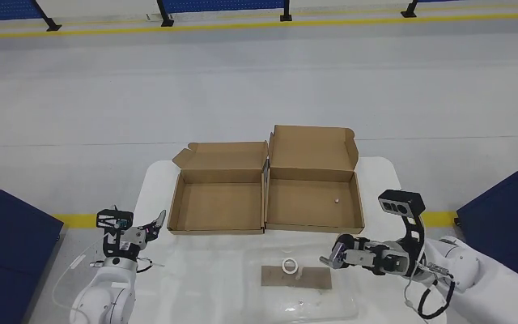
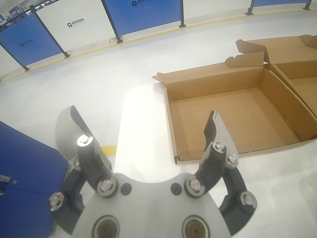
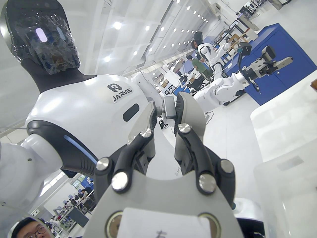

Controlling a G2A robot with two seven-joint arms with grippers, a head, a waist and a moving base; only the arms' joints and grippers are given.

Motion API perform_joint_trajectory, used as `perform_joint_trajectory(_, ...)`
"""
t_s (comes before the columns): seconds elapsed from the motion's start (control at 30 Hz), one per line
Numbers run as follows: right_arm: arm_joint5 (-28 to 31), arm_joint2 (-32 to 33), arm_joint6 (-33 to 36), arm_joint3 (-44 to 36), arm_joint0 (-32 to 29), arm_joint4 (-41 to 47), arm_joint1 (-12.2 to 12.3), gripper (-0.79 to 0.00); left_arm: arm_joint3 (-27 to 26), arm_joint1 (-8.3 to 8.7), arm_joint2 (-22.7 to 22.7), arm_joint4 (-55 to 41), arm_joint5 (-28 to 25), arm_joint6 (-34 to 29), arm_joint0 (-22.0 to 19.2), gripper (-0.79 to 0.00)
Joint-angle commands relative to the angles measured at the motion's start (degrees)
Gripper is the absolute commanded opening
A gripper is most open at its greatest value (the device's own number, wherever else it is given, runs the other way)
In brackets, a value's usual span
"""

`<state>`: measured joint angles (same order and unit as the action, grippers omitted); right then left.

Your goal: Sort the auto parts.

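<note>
The small grey metal part [image 3: 170,110], blocky with a round stub on one side, sits pinched between the ribbed pads of my right pincer [image 3: 165,107], whose jaws are closed down to the part's width. The pincer is raised off the bench [image 1: 202,259] over its near right part. That arm lies low and reaches inward, so the right pincer [image 1: 329,260] points toward the middle of the bench. Just beside its tip lies one white ring [image 1: 290,264], resting on the edge of a flat brown cardboard strip [image 1: 295,279]. A clear tray [image 1: 312,306] spreads around the strip. Farther back are two open cardboard boxes, side by side and touching, with their lids folded back. I count one tiny pale piece [image 1: 335,197] in the right box [image 1: 314,212], close to its right wall. My left pincer [image 1: 154,222] hangs at the bench's near left corner and is aimed toward the left box [image 2: 171,115]. Its jaws are spread wide with nothing between them. A white label [image 3: 161,224] on my right wrist plate has writing cut off at the edge. The blue and white panels [image 2: 138,3] beyond the bench carry printed marks.
</note>
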<state>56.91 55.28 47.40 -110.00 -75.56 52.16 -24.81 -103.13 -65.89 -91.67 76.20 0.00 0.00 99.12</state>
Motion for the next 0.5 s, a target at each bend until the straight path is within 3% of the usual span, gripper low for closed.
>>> perform_joint_trajectory(0.0, -0.7, 0.19, -1.18, -0.5, -0.09, -0.02, -0.21, -0.785, 0.0, 0.0, 0.0, 0.0, 0.0, 0.0, 0.0, 0.0)
perform_joint_trajectory(0.17, 0.78, 0.36, -0.8, -1.62, -0.7, 5.24, -1.15, -0.785, 0.0, 0.0, 0.0, 0.0, 0.0, 0.0, 0.0, 0.0)
perform_joint_trajectory(0.47, -4.31, 2.86, 4.3, -4.28, 0.31, 16.99, -2.62, -0.785, 0.0, 0.0, 0.0, 0.0, 0.0, 0.0, 0.0, 0.0)
